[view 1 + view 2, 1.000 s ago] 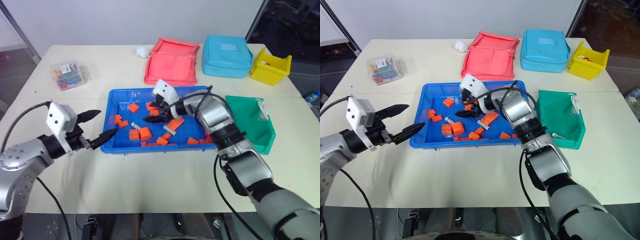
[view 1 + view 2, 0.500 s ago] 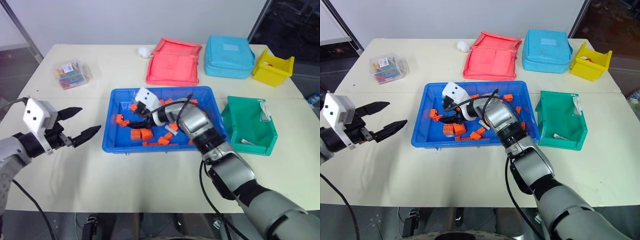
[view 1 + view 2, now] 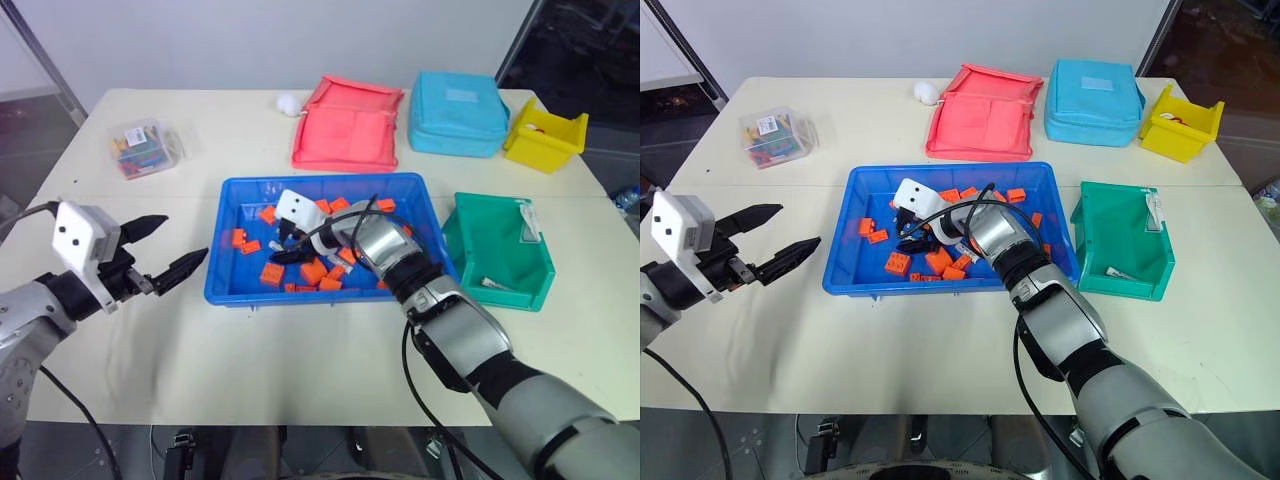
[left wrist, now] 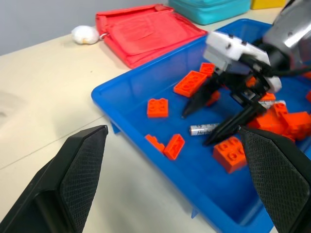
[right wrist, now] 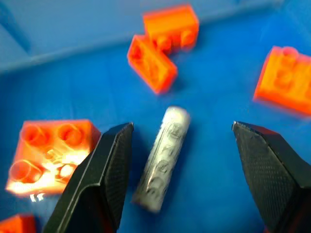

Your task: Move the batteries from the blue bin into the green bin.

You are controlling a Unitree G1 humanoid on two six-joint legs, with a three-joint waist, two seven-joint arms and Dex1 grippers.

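Judging progress: partly done at best. On the surface (image 3: pixel 300 360), the blue bin (image 3: pixel 230 285) holds many orange blocks (image 3: pixel 271 274) and at least one battery (image 5: pixel 163 158) lying flat on the bin floor; the green bin (image 3: pixel 500 290), just right of the blue one, already has one small silver cylinder (image 3: pixel 489 283) in it, probably a battery delivered (too small to be sure). More batteries may hide among the blocks; cannot tell the count.

Right claw (image 5: pixel 180 160) sits low inside the blue bin, fingers spread open and empty, straddling the battery with a gap on each side, not yet touching it. Step in hand looks like the pick: close, lift, carry right.

Room: an orange block lies just beside one finger, two more sit past the battery's far end, so closing could nudge a block. Blue floor between the fingers is otherwise bare. The carry must clear the blue bin's right rim and the green bin's wall; the green bin is open-topped and nearly empty, plenty of drop room.

Left claw (image 3: pixel 170 250) hovers open and empty over bare surface left of the blue bin, well apart from everything (out of the way).
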